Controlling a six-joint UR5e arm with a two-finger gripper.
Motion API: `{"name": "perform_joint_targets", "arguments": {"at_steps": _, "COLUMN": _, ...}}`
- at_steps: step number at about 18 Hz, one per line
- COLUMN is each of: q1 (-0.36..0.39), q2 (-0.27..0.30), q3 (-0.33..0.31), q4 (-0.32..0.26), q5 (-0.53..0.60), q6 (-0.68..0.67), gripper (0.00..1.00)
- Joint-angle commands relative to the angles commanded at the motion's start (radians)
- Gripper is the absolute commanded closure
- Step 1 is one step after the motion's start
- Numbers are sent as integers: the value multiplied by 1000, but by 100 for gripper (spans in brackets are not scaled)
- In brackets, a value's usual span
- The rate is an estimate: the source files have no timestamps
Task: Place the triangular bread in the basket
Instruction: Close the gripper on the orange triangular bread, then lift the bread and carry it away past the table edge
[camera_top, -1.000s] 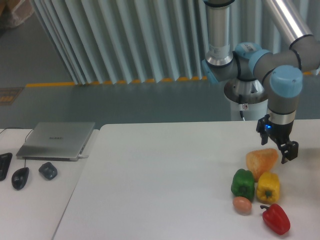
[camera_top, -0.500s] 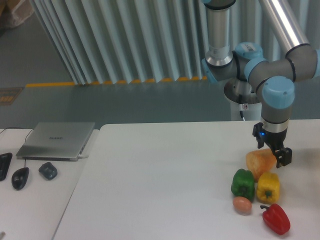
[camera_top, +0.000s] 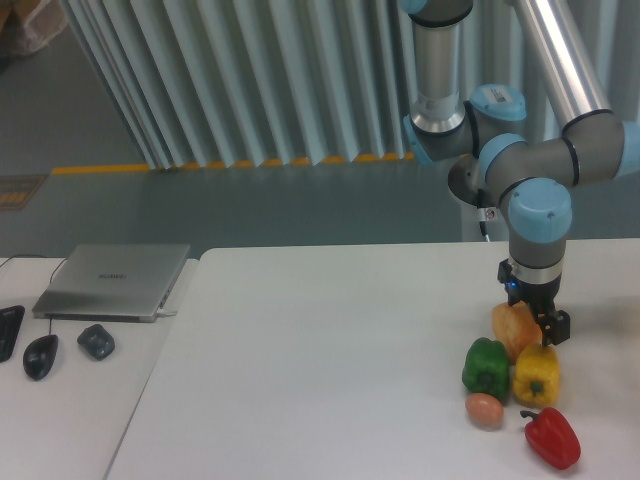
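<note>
Early stage: the hand (camera_top: 532, 318) sits low over the triangular bread (camera_top: 512, 328), grip unclear, at twelve o'clock from the yellow pepper (camera_top: 536, 373). Lifting and placing remain; no basket visible.

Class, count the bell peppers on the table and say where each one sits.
3: the green pepper left of the yellow pepper, and the red pepper in front near the table edge. None looks hidden.

My workplace was a robotics lab, my arm (camera_top: 560, 70) bolted on a pedestal behind the white table's (camera_top: 320, 350) far edge, corrugated metal wall (camera_top: 250, 80), yellow floor line (camera_top: 110, 168), closed laptop (camera_top: 115, 280) and two mice (camera_top: 68, 349) at the tabletop's left edge.
</note>
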Motion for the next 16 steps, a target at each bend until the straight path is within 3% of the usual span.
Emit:
{"name": "perform_joint_targets", "arguments": {"at_steps": 8, "q1": -49, "q2": -28, "q3": 5, "q4": 2, "q5": 72, "q6": 3, "gripper": 0}}
{"name": "perform_joint_targets", "arguments": {"at_steps": 9, "q1": -49, "q2": -28, "q3": 8, "q4": 2, "q5": 72, "q6": 5, "gripper": 17}}
{"name": "perform_joint_targets", "arguments": {"at_steps": 10, "q1": -49, "q2": -29, "q3": 12, "q4": 0, "q5": 74, "q6": -1, "gripper": 42}}
{"name": "perform_joint_targets", "arguments": {"at_steps": 11, "q1": -49, "q2": -29, "q3": 18, "q4": 0, "q5": 75, "q6": 0, "gripper": 56}}
{"name": "perform_joint_targets", "arguments": {"at_steps": 13, "q1": -43, "q2": -31, "q3": 44, "q4": -17, "q5": 72, "q6": 0, "gripper": 61}}
{"name": "perform_joint_targets", "arguments": {"at_steps": 15, "q1": -41, "q2": -34, "q3": 83, "q4": -90, "q5": 72, "q6": -2, "gripper": 77}}
{"name": "perform_joint_targets", "arguments": {"at_steps": 16, "q1": -41, "q2": -34, "q3": 83, "q4": -94, "q5": 74, "q6": -2, "gripper": 86}}
